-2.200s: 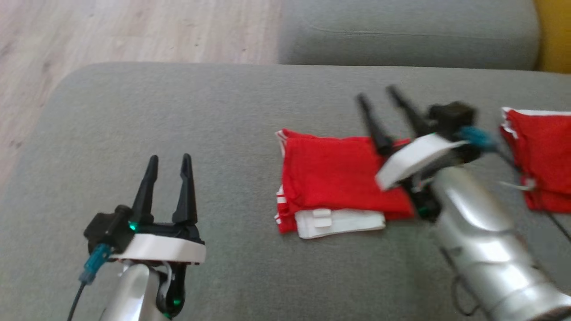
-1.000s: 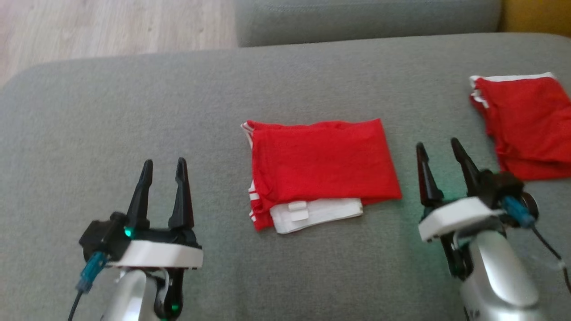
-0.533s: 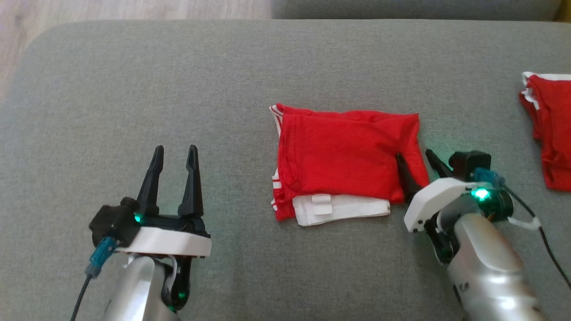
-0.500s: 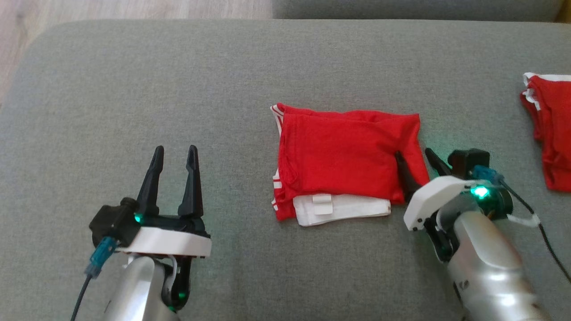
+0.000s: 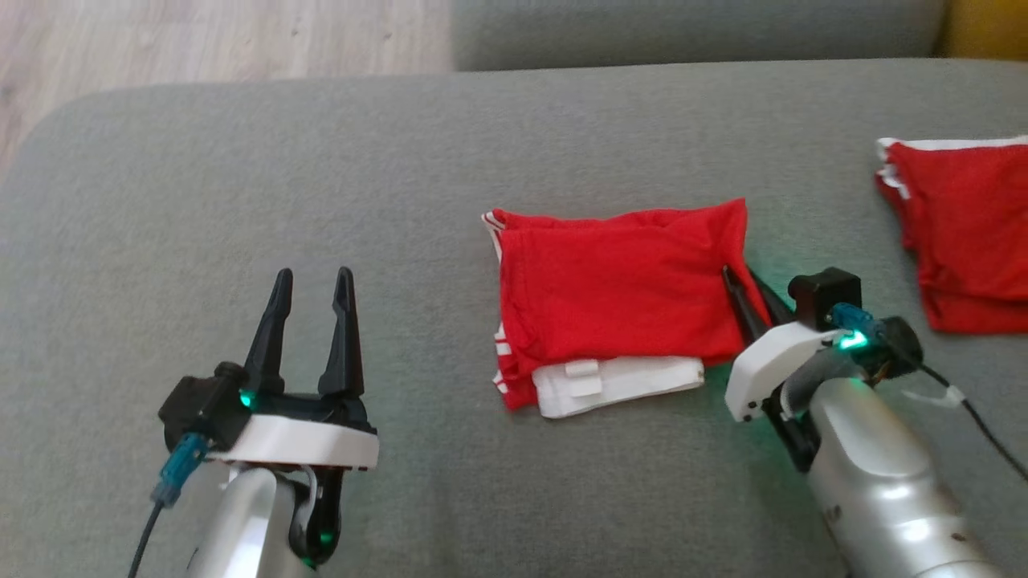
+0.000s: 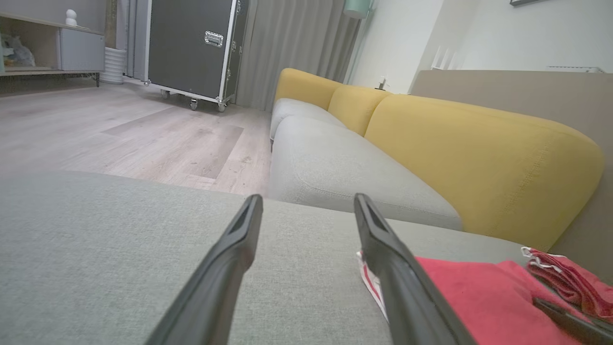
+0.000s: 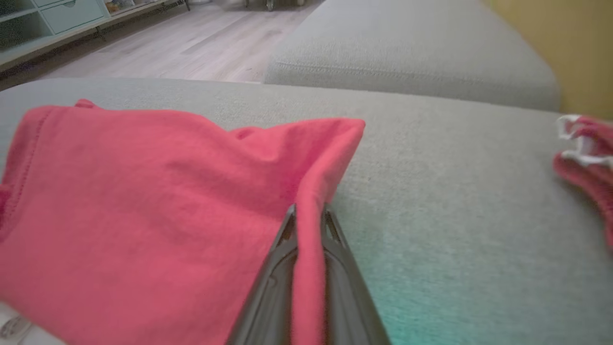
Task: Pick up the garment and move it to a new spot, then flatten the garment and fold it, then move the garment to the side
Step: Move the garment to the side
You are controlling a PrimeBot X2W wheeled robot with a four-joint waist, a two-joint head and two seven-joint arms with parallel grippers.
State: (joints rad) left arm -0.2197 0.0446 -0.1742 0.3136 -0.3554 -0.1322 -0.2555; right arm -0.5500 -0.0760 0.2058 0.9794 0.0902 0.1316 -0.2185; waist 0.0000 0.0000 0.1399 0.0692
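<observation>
Red folded fabric garment [image 5: 618,297] lies on grey fabric sofa cushion [image 5: 321,177], left of right pincer [image 5: 737,277], which pinches its right edge. Left pincer [image 5: 312,277] gapes empty, well apart. Best, I judge: lift low, slide right slowly, so folds hold.

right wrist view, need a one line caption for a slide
Right gripper shut on the edge of the folded red garment on the grey cushion, a second red garment nearby.
</observation>
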